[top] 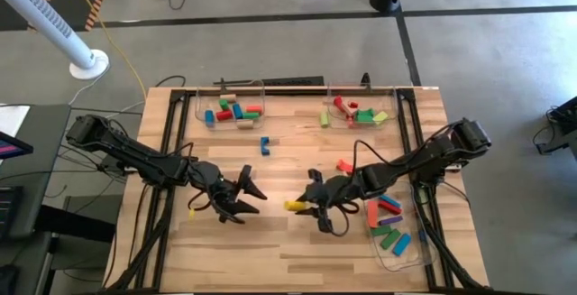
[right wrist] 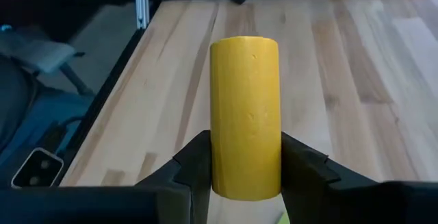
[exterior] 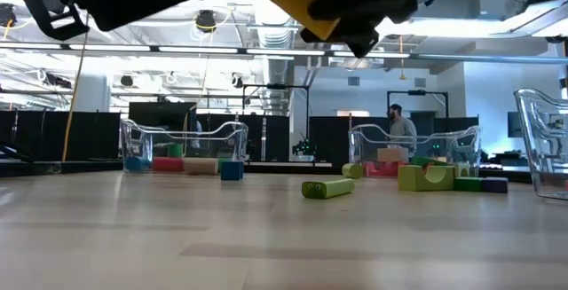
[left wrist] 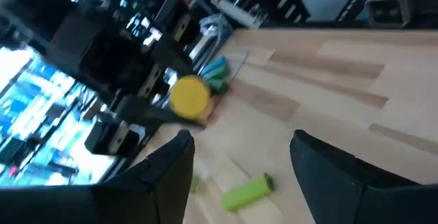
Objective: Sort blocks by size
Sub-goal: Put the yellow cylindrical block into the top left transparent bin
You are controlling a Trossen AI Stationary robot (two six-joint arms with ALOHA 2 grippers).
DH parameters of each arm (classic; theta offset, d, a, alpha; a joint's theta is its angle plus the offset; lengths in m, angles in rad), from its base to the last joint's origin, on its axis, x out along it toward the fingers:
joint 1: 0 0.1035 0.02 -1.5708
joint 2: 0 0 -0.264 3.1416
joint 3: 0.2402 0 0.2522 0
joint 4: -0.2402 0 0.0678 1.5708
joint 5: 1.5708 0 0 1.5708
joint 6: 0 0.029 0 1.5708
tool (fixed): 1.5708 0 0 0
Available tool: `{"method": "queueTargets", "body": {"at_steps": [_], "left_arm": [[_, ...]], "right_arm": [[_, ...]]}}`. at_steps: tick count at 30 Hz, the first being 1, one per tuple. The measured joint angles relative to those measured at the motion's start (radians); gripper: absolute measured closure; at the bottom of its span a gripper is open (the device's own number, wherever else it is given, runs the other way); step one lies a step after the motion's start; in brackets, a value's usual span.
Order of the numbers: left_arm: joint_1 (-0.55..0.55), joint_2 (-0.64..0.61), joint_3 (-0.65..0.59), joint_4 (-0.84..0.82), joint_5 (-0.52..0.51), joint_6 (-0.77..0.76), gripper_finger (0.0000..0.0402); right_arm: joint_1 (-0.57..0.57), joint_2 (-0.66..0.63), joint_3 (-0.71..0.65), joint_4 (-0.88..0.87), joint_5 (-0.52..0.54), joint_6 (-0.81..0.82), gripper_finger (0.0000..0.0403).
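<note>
A yellow cylinder block is held above the middle of the table with my right gripper shut on it; the low view shows it high over the wood. My left gripper hovers open just to its left, fingers empty and facing the yellow cylinder. A green cylinder block lies on its side on the table below them. A blue block and a red block lie loose on the wood. My right gripper pinches the yellow cylinder's curved sides between its two fingers, near one end. The fingers come from the table's right, slanting a little down, and lie along the cylinder, which sticks out past the fingertips. It is lifted clear of the table, tilted.
Two clear trays with blocks stand at the far edge, and a third with several blocks at the near right. A light green block lies beside the far right tray. A person stands far behind the table.
</note>
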Motion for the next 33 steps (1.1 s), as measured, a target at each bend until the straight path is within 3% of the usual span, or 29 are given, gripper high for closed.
{"method": "queueTargets", "body": {"at_steps": [6,11,19,33], "left_arm": [[0.0,0.0,0.0,0.018,0.029,0.024,0.0142],[-0.001,0.0,0.001,0.033,0.045,0.037,0.0129],[-0.003,0.0,0.001,-0.009,0.108,0.041,0.0127],[-0.005,0.001,0.001,0.007,0.128,0.06,0.0127]], "right_arm": [[-0.012,0.048,0.011,0.097,0.003,-0.008,0.0243],[-0.03,0.136,0.078,0.086,-0.057,-0.025,0.0243],[-0.049,0.243,0.222,0.052,-0.139,-0.104,0.0243],[-0.096,0.311,0.314,0.045,-0.181,-0.141,0.0243]]}}
